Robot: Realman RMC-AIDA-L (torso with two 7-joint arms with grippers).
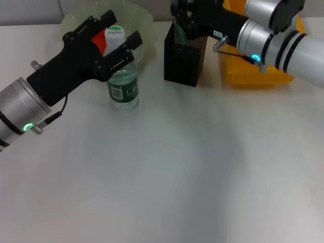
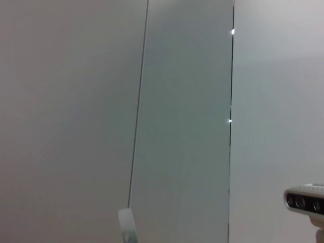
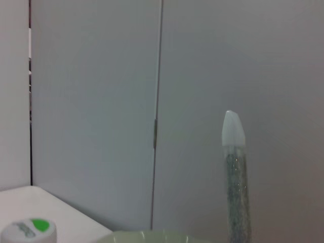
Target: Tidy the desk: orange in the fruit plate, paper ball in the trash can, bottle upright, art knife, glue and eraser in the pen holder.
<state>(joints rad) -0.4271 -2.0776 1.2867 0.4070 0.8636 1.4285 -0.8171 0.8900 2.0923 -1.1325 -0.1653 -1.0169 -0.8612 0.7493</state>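
The bottle (image 1: 123,83) stands upright on the white desk, its green-topped cap (image 3: 29,229) just in front of the fruit plate (image 1: 143,19). My left gripper (image 1: 124,29) is open, one finger on each side of the cap. A patch of the orange (image 1: 98,43) shows in the plate behind the left fingers. My right gripper (image 1: 183,23) hangs over the pen holder (image 1: 185,58). A glitter glue stick with a white tip (image 3: 234,167) stands upright close in the right wrist view. I cannot tell whether it is held. The paper ball, art knife and eraser are out of view.
The yellow trash can (image 1: 253,73) stands right of the pen holder, partly under my right arm. Something green (image 1: 178,34) sticks up inside the holder. The left wrist view shows wall panels and the right arm's wrist camera (image 2: 305,201).
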